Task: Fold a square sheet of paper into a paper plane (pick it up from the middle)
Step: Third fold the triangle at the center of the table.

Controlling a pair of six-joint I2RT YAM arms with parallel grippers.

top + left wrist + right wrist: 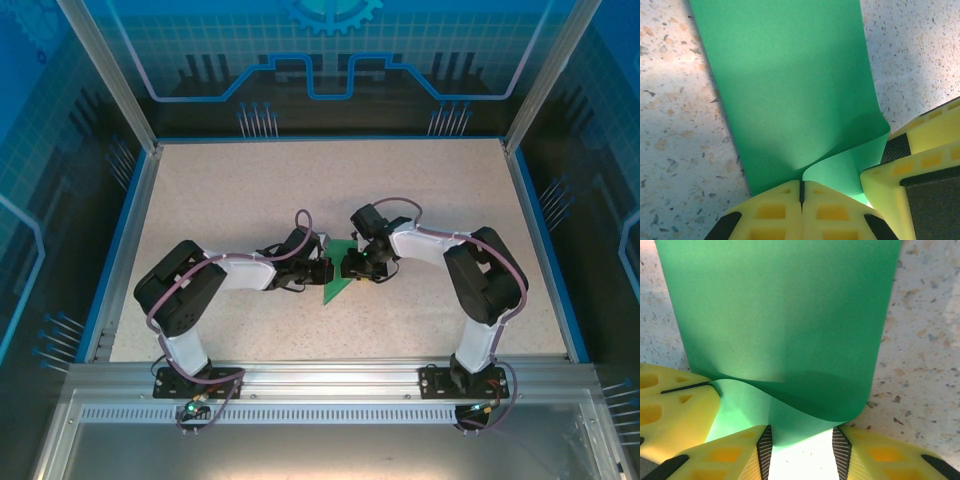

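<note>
The green sheet of paper (336, 284) lies mid-table between both arms, one side curled up off the surface. In the left wrist view the paper (790, 75) stretches away flat, and its lifted fold runs into my left gripper (801, 192), whose jaws are shut on it. My right gripper (802, 455) stands open, the curled edge of the paper (780, 305) lying between its fingers (765, 450). From above, the left gripper (325, 270) and right gripper (358, 265) almost touch over the sheet.
The speckled beige table (300, 190) has a blue rim, with transparent walls and metal posts around it. The right gripper's yellow finger (920, 170) crowds the left wrist view, and the left gripper's finger (670, 405) sits at the left of the right wrist view.
</note>
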